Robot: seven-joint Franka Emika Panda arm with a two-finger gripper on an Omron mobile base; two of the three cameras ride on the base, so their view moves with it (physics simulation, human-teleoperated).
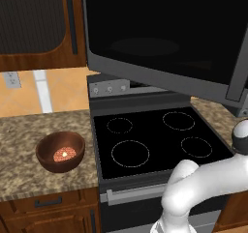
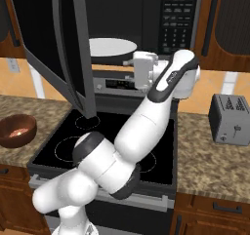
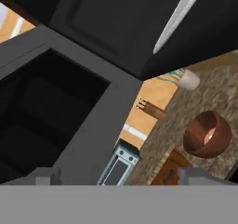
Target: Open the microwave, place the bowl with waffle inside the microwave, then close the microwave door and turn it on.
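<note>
Bowl (image 3: 207,134) with waffle (image 3: 210,135): on table (image 1: 29,130), lower right of hand view, well apart from fingers (image 3: 188,173), which stand wide open, empty, beside open microwave door (image 2: 53,39).

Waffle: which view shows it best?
Left base view: it looks down into the bowl, so the waffle sits in plain sight. In the right base view it is a small glint at the frame edge; in the hand view, mostly hidden.
</note>
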